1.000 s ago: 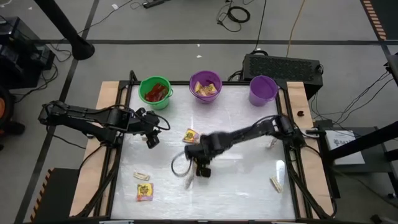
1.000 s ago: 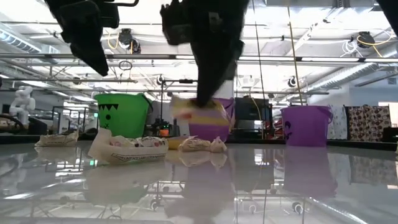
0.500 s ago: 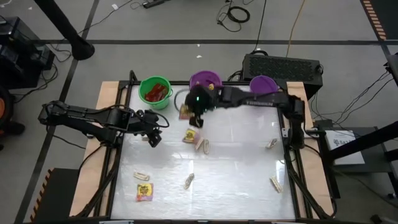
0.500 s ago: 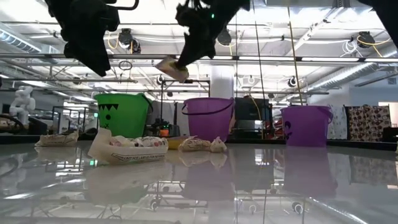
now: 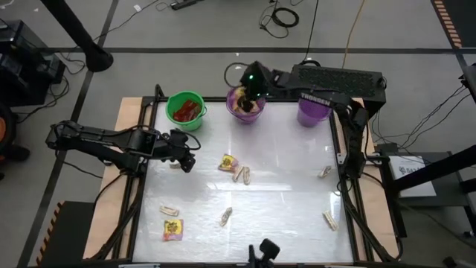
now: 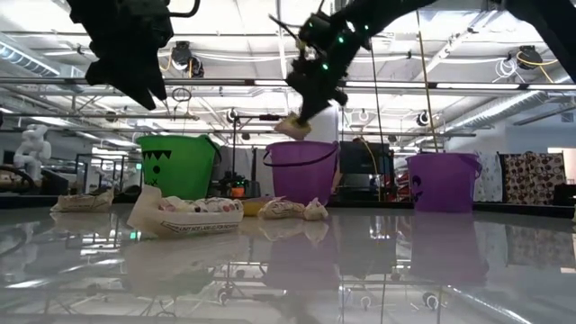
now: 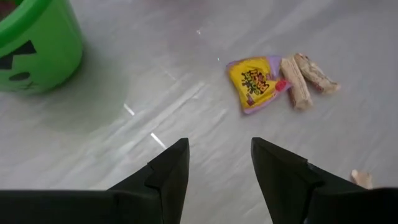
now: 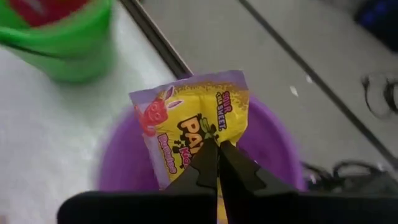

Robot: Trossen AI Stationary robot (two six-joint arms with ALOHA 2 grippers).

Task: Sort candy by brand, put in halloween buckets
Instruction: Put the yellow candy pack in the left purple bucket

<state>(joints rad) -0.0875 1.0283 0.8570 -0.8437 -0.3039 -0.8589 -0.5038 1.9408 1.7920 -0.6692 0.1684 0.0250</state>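
My right gripper (image 5: 251, 91) is shut on a yellow candy packet (image 8: 193, 121), which it holds over the open top of the middle purple bucket (image 5: 245, 104). The green bucket (image 5: 185, 110) holds red candy, and the lavender bucket (image 5: 314, 108) stands to the right. My left gripper (image 7: 217, 152) hovers open above the table's left part with nothing between its fingers. A yellow packet (image 7: 255, 87) and two tan pieces (image 7: 297, 87) lie flat on the table beyond it. My right gripper pinches the yellow packet between its two fingertips (image 8: 205, 165) at the middle of one edge (image 8: 208, 144). The fingers slant down toward the table's far edge. The packet sticks out past the fingertips, lifted clear above the purple bucket's opening (image 6: 292, 126).
More candy lies scattered on the table: tan pieces (image 5: 225, 217), (image 5: 169, 211), (image 5: 325, 171), (image 5: 329, 220) and a yellow packet (image 5: 172, 230) near the front left. The three buckets line the far edge. A dark box (image 5: 338, 78) stands behind the table.
My right gripper has risen from the table's middle and swung toward the far edge with the yellow packet, which now hangs over the middle purple bucket. My left gripper has stayed in place and rolled a little about its own axis.
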